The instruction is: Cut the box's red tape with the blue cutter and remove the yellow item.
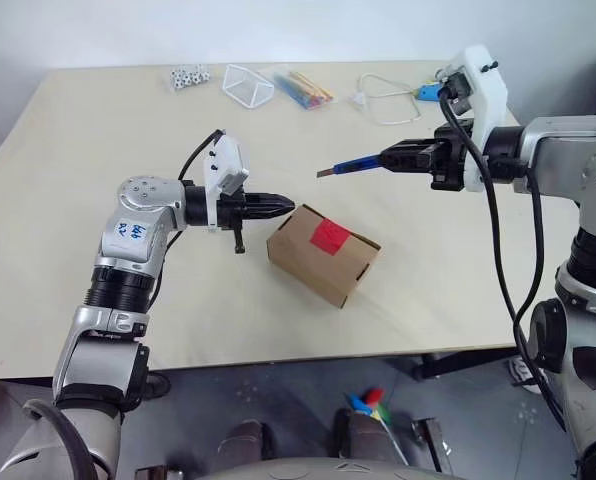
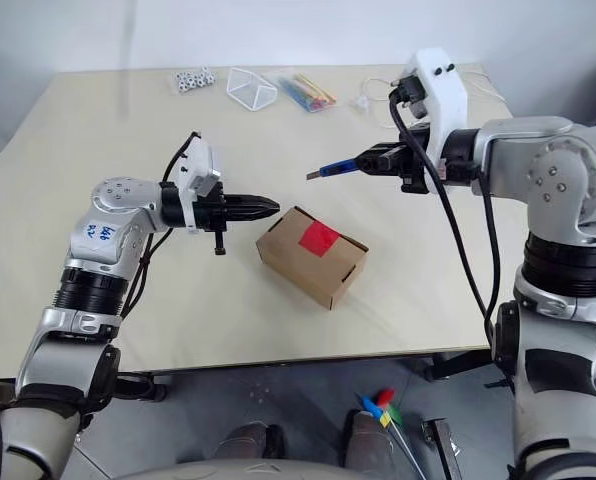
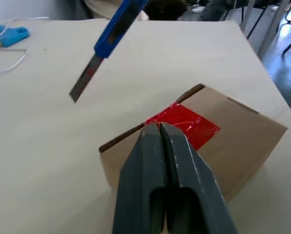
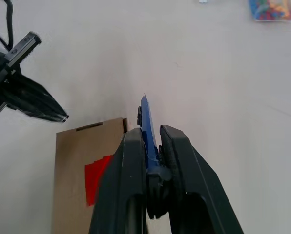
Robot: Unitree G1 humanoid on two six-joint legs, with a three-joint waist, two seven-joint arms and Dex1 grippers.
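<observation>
The brown cardboard box (image 1: 323,255) lies closed in the middle of the table, with the red tape (image 1: 330,235) across its top seam. My left gripper (image 1: 288,205) is shut and empty, pointing level at the box's upper left edge, its tip (image 3: 158,127) in the air a little above the box and clear of it. My right gripper (image 1: 396,157) is shut on the blue cutter (image 1: 353,166). The cutter is held in the air above and behind the box, its bare blade (image 3: 84,83) pointing towards my left arm. The yellow item is hidden.
Along the table's far edge lie small white pieces (image 1: 189,76), a clear wedge-shaped holder (image 1: 248,85), a bundle of coloured sticks (image 1: 305,88) and a light-blue gadget (image 1: 428,91) with a white cable (image 1: 383,100). The table's front edge (image 1: 278,358) runs close below the box.
</observation>
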